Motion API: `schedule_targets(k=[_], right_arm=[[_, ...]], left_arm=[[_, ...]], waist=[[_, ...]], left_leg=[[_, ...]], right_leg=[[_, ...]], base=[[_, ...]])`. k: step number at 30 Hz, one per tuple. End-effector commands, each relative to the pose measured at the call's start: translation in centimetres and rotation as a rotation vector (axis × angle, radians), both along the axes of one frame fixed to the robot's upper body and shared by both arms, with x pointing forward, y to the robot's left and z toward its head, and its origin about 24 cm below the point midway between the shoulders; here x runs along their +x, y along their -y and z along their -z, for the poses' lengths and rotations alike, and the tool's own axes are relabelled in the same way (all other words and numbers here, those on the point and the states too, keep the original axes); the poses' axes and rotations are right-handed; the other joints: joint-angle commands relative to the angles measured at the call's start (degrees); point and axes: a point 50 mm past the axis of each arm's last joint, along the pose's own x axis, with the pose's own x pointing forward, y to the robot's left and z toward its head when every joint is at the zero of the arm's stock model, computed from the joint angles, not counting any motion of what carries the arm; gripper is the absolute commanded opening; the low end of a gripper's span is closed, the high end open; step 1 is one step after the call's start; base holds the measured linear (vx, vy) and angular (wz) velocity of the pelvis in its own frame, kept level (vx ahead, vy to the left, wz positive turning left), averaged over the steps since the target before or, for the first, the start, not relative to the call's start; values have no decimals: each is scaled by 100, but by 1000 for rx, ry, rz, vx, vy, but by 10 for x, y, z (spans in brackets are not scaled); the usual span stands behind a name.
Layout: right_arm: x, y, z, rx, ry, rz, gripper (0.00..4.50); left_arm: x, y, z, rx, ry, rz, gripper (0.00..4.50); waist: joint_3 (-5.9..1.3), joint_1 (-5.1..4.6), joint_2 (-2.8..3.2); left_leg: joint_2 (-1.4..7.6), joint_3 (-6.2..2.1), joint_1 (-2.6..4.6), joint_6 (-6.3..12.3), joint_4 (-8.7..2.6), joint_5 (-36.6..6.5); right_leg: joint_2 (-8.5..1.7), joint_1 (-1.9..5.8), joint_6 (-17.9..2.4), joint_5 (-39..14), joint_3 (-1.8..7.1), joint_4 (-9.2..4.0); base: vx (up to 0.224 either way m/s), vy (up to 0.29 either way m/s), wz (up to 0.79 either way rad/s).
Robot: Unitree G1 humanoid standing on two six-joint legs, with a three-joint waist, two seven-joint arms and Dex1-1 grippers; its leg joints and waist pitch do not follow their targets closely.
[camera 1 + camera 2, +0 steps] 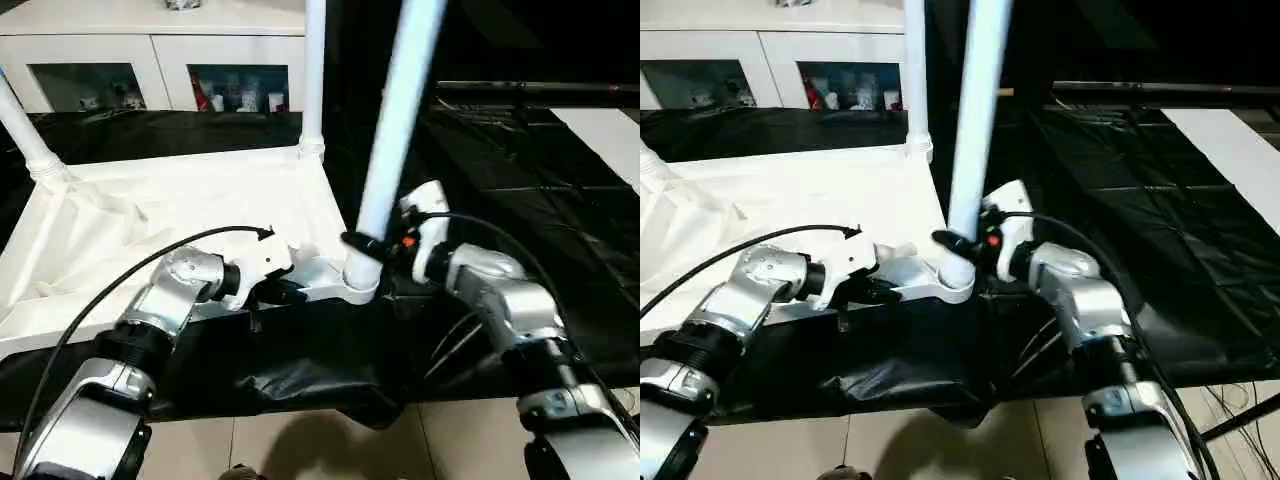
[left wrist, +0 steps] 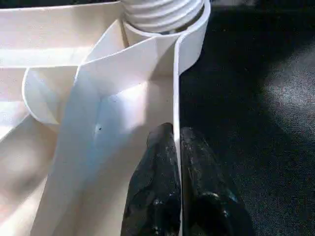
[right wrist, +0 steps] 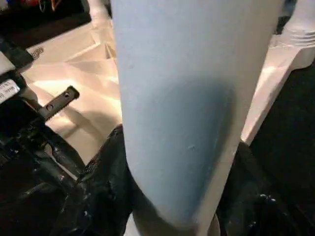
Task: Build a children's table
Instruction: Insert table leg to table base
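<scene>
Silver forearms rise from the near edge of the head view, one at seven o'clock, one at five. Between them a black plastic sheet [image 1: 330,370] covers the work surface, and the white plastic rectangular tabletop [image 1: 150,230] lies on it upside down, ribs up, filling the nine-to-twelve region.

At about eight o'clock the left gripper [image 1: 290,293] is clenched on the tabletop's thin near rim; the left wrist view shows one black finger [image 2: 155,187] on either side of the wall, just short of the corner socket [image 1: 362,290].

At centre, a long white tapered tube leg [image 1: 395,130] stands in that socket, tilted toward one o'clock. The right gripper [image 1: 385,245], at three o'clock of it, grasps the leg low down.

Two more white legs [image 1: 314,75] stand in the far corners, before a white glass-door cabinet [image 1: 150,60] at eleven o'clock.
</scene>
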Motion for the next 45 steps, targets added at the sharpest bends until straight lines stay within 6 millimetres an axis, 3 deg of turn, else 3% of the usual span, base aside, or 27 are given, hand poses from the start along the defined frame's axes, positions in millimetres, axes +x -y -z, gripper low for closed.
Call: schedule_targets(k=[1,3,10,16,28,32,34,39,40,45], right_arm=[[1,0,1,-42,-16,-23,186],[0,2,3,-53,-29,-29,186],[0,4,13,-58,-80,-30,186],[-1,5,22,-37,-98,-31,186],[-16,11,47,99,-84,61,186],[-20,12,52,100,-56,88,186],[-25,12,56,113,-41,107,186],[-37,11,64,97,-49,81,186],[-39,10,66,83,-47,66,186],[-43,7,66,49,-45,1,186]], left_arm=[[-10,6,14,-44,-59,6,0],[-12,4,13,-42,-62,17,0],[-16,2,11,-47,-74,46,0],[-18,0,10,-50,-76,44,0],[-12,-1,5,-76,-43,-21,0],[-11,-1,4,-83,-38,-35,0],[-10,0,3,-91,-36,-48,0],[-9,1,4,-94,-42,-49,0],[-9,2,4,-94,-42,-48,0],[-10,2,4,-90,-46,-44,0]], waist=[[-379,-20,-106],[-383,-21,-136],[-393,-17,-145],[-396,-39,-150],[-407,-42,-101],[-396,-58,-111],[-392,-63,-88],[-392,-66,-108],[-389,-73,-135],[-378,-71,-137]], left_leg=[[67,33,65,96,-359,-1498],[65,45,57,113,-349,-1457],[64,50,58,123,-351,-1396],[69,37,70,28,-375,-1648],[72,34,86,18,-387,-1784],[67,26,89,-4,-399,-1948],[71,21,97,-22,-406,-2018],[65,18,80,29,-418,-1986],[66,22,79,36,-418,-1999],[69,19,80,44,-422,-2059]], right_leg=[[-191,226,-1023,-1679,135,-421],[-198,233,-1018,-1566,142,-418],[-196,236,-1073,-1446,140,-404],[-189,227,-1050,-1545,137,-422],[-176,221,-1130,-1422,139,-433],[-176,214,-1056,-1702,138,-459],[-178,200,-1009,-1814,145,-478],[-167,213,-975,-1797,141,-484],[-163,209,-962,-1840,139,-489],[-173,192,-888,-2048,147,-512]], base=[[0,0,0],[0,0,0],[0,0,0],[0,0,0],[0,0,0],[0,0,0],[0,0,0],[0,0,0],[0,0,0],[0,0,0]])
